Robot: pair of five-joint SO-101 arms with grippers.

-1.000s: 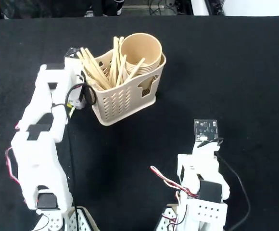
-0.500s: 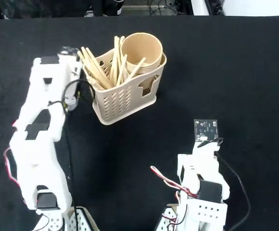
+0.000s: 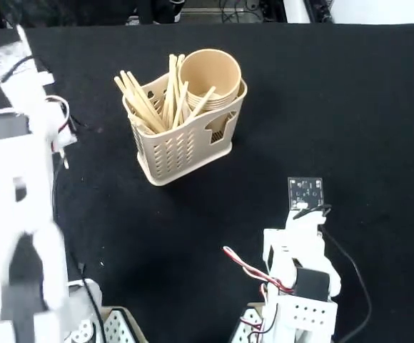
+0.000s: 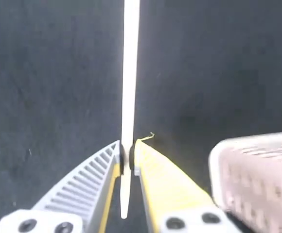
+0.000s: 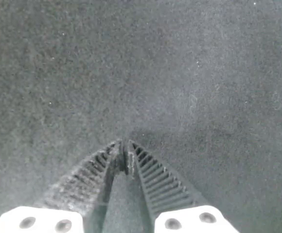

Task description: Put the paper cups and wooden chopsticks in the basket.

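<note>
A cream slotted basket [image 3: 185, 146] stands at the back middle of the black table. In it are stacked paper cups [image 3: 209, 71] and a bundle of wooden chopsticks [image 3: 146, 103] leaning to the left. My left arm [image 3: 14, 157] stands raised at the table's left side, well clear of the basket. Its gripper [image 4: 128, 148] is shut on one pale chopstick [image 4: 130, 73], which runs straight out past the fingertips; the basket's wall [image 4: 257, 174] is close beside it. My right gripper [image 5: 126, 148] is shut on nothing, low over bare cloth, on the arm [image 3: 300, 257] folded at the front.
Black cloth [image 3: 350, 107] covers the whole table. Red and white wires [image 3: 246, 268] hang beside the right arm's base. Cables and dark clutter lie beyond the table's back edge [image 3: 228, 11].
My left arm has swung away from the basket's left side, out to the left and back, over the last second. The right arm, basket and cups have stayed put.
</note>
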